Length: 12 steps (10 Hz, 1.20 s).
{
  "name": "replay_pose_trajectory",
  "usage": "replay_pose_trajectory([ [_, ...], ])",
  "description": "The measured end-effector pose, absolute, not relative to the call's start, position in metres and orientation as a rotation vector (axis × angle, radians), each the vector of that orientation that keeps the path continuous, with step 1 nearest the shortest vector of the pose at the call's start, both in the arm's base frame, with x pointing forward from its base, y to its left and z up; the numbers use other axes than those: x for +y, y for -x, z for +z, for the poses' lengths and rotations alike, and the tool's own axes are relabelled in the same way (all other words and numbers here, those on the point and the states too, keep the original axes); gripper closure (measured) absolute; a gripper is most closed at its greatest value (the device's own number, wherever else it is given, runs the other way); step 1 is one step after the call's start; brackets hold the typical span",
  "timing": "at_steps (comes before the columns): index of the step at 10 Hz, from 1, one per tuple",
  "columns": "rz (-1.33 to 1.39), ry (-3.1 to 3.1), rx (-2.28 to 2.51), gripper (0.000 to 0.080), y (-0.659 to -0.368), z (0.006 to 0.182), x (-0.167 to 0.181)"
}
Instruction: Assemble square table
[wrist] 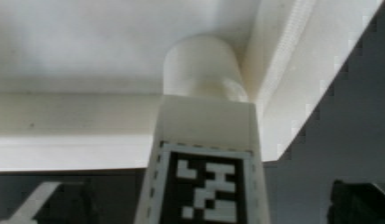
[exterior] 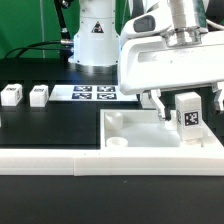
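The square table's white slab (exterior: pixel 150 132) lies flat at the exterior view's right, with a round socket (exterior: pixel 118 143) showing at its near corner. A white leg with a black-white tag (exterior: pixel 187 112) stands upright on the slab's near right corner. My gripper (exterior: pixel 188 104) hangs over that leg, open, with one finger on each side and a gap to each. In the wrist view the tagged leg (wrist: pixel 207 150) rises from the slab (wrist: pixel 82 60), and my gripper (wrist: pixel 207 205) straddles it with the dark fingertips (wrist: pixel 56 202) well clear. Two more legs (exterior: pixel 12 96) (exterior: pixel 39 95) rest at the left.
A long white L-shaped rail (exterior: pixel 50 160) runs along the front of the black table and up beside the slab. The marker board (exterior: pixel 95 94) lies at the back centre, before the robot base (exterior: pixel 95 40). Cables trail at the back left.
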<state>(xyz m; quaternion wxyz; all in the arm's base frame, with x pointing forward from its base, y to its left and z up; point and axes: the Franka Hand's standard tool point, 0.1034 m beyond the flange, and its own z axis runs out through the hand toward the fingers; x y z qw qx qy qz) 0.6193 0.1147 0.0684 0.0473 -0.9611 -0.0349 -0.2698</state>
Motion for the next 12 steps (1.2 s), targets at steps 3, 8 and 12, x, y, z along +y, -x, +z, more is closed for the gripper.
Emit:
replay_pose_trajectory([
  [3, -0.823, 2.932, -0.107, 0.0151, -0.619, 0.068, 0.115],
  [8, -0.603, 2.982, -0.088, 0.0151, -0.631, 0.101, 0.100],
  [12, -0.079, 3.005, -0.016, 0.0151, -0.619, 0.091, 0.112],
])
